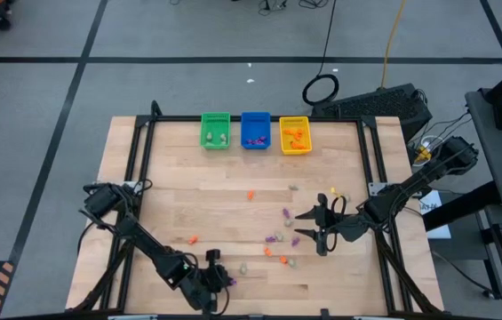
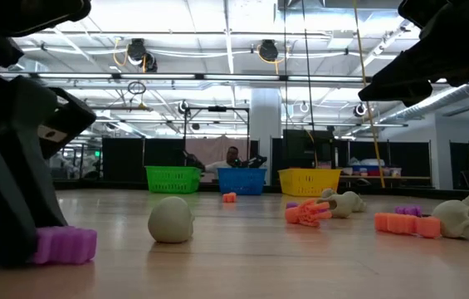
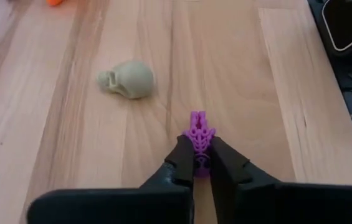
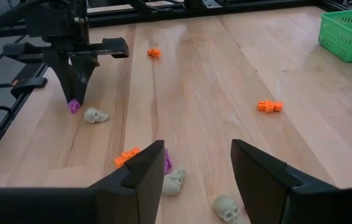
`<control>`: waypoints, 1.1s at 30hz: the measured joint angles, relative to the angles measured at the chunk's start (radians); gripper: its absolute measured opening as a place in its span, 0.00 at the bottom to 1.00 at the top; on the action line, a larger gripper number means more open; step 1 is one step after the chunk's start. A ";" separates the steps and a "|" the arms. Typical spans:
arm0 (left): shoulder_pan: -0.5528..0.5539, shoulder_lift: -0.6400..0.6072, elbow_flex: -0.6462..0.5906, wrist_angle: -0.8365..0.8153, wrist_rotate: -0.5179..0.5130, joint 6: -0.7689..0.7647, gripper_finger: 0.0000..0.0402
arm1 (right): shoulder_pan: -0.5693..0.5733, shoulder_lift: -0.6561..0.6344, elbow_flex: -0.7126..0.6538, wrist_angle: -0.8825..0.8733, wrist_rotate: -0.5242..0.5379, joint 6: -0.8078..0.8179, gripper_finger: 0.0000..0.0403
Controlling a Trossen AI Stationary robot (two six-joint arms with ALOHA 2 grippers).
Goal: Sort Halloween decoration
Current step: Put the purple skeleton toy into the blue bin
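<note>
Wooden tabletop (image 1: 233,209), seen from above, with a green bin (image 1: 215,131), a blue bin (image 1: 255,130) and a yellow bin (image 1: 294,135) in a row at upper centre; small orange, purple and beige trinkets lie scattered across the lower middle. Left gripper (image 3: 202,163), at the lower centre of the overhead frame, is closed on a purple trinket (image 3: 199,134) that rests on the wood. Right gripper (image 4: 195,167), right of centre overhead, hangs above the table with its fingers partly open and nothing between them. The step in hand appears to be the pickup of one purple piece; the next move probably calls for a lift and a carry to the blue bin, which already holds purple items. Left wrist view shows the pinch itself and a beige skull (image 3: 128,79) close by, details too small overhead. Low view shows the purple piece at lower left touching the table, and a person beyond the bins.
</note>
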 joint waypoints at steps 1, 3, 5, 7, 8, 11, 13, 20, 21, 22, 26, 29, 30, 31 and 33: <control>0.000 -0.004 -0.001 -0.002 0.002 0.002 0.05 | 0.000 0.000 0.000 0.000 0.000 0.000 0.42; 0.001 -0.021 -0.002 -0.011 0.002 0.017 0.06 | 0.000 0.000 0.000 0.000 0.000 0.000 0.42; 0.001 -0.040 -0.002 -0.016 0.001 0.029 0.09 | 0.000 0.000 0.000 0.000 0.000 0.000 0.42; 0.000 -0.064 -0.002 -0.049 -0.004 0.057 0.10 | 0.000 0.000 0.000 0.000 0.000 0.000 0.42; 0.002 -0.076 -0.002 -0.062 -0.005 0.069 0.10 | 0.000 0.000 0.000 0.000 0.000 0.000 0.42; 0.009 -0.123 -0.002 -0.092 -0.009 0.125 0.11 | 0.000 0.000 0.000 0.000 0.000 0.000 0.42; 0.014 -0.152 -0.002 -0.112 -0.017 0.177 0.11 | 0.000 0.000 0.000 0.000 0.000 0.000 0.42; 0.043 -0.239 -0.002 -0.124 -0.097 0.445 0.11 | 0.000 0.000 0.000 -0.001 0.000 0.001 0.42; 0.049 -0.248 -0.002 -0.123 -0.107 0.495 0.11 | 0.000 0.000 0.000 -0.001 0.000 0.001 0.42; 0.054 -0.256 -0.002 -0.124 -0.120 0.544 0.11 | 0.000 0.000 0.000 -0.001 0.000 0.003 0.42; 0.076 -0.275 -0.001 -0.123 -0.172 0.750 0.11 | 0.000 0.000 0.000 0.000 0.000 0.005 0.42; 0.091 -0.275 -0.001 -0.124 -0.219 0.908 0.11 | 0.000 0.000 0.000 0.000 0.000 0.005 0.42; 0.096 -0.275 -0.001 -0.126 -0.231 0.956 0.11 | 0.000 0.000 0.000 0.000 0.000 0.005 0.42; 0.100 -0.275 -0.001 -0.124 -0.239 1.001 0.11 | 0.000 0.000 0.000 0.000 0.000 0.005 0.42; 0.111 -0.275 -0.001 -0.124 -0.242 1.076 0.11 | 0.000 0.000 0.000 -0.001 0.000 0.005 0.42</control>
